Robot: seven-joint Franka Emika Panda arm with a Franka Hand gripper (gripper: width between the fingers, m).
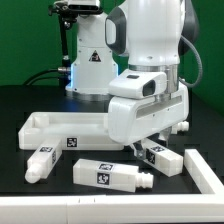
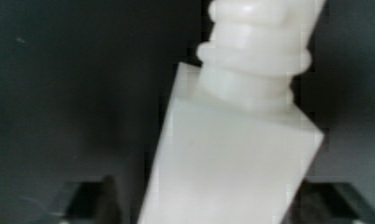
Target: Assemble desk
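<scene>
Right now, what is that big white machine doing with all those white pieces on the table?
A robot arm is building a small white desk. Its hand is down over one leg that lies on the black table, with the leg between its fingers. It is not gripping the leg yet. A second leg and a third leg lie loose nearby. The rimmed tabletop sits toward the exterior view's left, with no leg visibly fitted.

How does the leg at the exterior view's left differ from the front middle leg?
The left leg lies slanted, near the tabletop; the middle leg lies crosswise, farther off. The middle leg looks longer than the left leg. Both are white and tagged.
</scene>
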